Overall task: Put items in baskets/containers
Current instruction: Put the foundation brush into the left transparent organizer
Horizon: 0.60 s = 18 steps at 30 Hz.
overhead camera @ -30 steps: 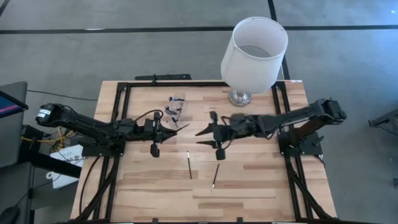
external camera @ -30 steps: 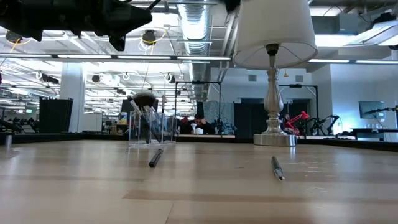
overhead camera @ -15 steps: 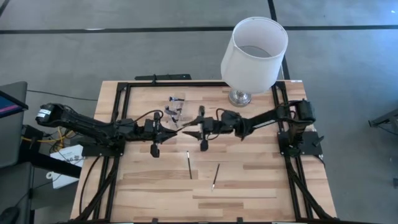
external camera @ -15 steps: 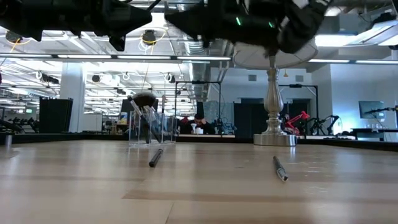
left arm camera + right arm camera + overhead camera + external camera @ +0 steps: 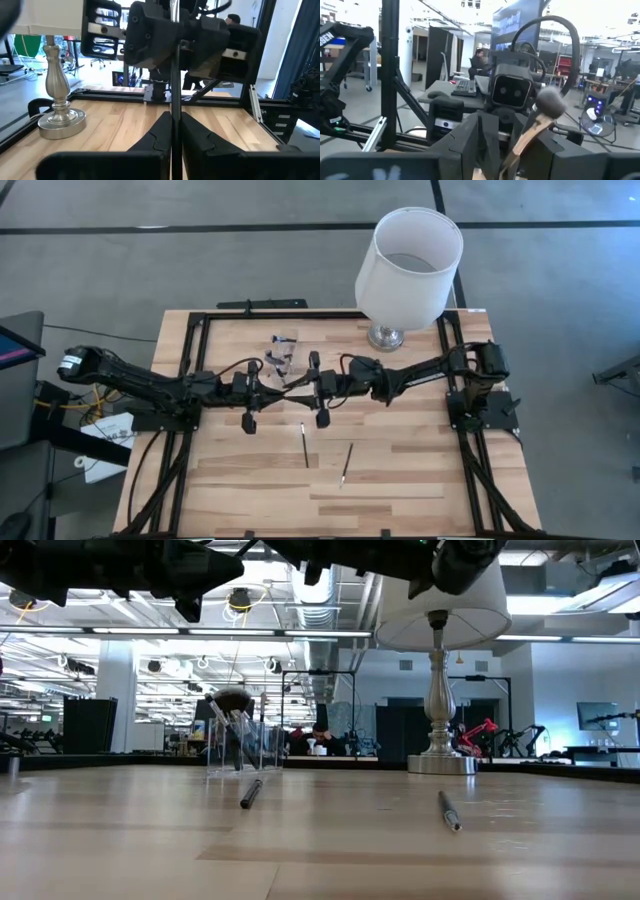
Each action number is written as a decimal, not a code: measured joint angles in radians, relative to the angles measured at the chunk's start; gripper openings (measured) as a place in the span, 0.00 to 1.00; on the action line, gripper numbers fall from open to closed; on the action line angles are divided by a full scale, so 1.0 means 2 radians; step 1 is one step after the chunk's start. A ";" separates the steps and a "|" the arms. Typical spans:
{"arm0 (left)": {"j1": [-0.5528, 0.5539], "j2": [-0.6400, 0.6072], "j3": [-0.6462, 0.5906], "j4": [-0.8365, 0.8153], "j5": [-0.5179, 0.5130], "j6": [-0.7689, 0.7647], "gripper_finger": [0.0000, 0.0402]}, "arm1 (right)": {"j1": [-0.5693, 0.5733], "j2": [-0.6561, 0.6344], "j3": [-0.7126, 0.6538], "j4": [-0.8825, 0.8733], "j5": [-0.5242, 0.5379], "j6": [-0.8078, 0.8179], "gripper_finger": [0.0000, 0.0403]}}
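My left gripper (image 5: 280, 387) is shut on a thin makeup brush (image 5: 174, 75) above the middle of the table. The brush's fluffy grey head (image 5: 549, 102) reaches my right gripper (image 5: 298, 387). That gripper faces the left one, open, with one finger on each side of the brush's handle (image 5: 522, 140). The clear container (image 5: 283, 350) stands on the table just beyond them. In the low view the container (image 5: 240, 745) holds several brushes. Two more brushes (image 5: 304, 445) (image 5: 346, 463) lie flat on the wood nearer the front edge. My left gripper pinches the brush's handle (image 5: 173, 117) between its two fingers, at the end away from the head. The fingers come level from the table's left and lie along the brush. The brush sticks out ahead of them, slanting upward, clear of the table. My right gripper: I cannot tell whether its fingers touch the handle.
A white-shaded lamp (image 5: 410, 265) on a silver base (image 5: 385, 337) stands at the far right, close behind my right arm. A black frame (image 5: 200, 320) runs along the table's edges. Bare wood lies around the two loose brushes, which show in the low view (image 5: 250, 792) (image 5: 447, 810).
My right gripper has gone toward the table's left edge, up to my left gripper, and its wrist has tipped toward level. Its open fingers now stand around the brush that my left gripper holds still.
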 joint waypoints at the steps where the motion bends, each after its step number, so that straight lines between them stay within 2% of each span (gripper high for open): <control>1: 0.000 0.000 0.000 0.000 0.000 0.000 0.05 | 0.002 0.000 0.001 -0.001 0.000 0.000 0.28; 11: -0.001 0.000 0.000 -0.003 0.002 0.000 0.05 | 0.002 0.000 0.001 -0.010 0.003 0.000 0.04; 18: -0.001 0.000 0.000 -0.009 0.000 0.000 0.10 | 0.004 -0.001 0.001 -0.015 0.006 0.032 0.04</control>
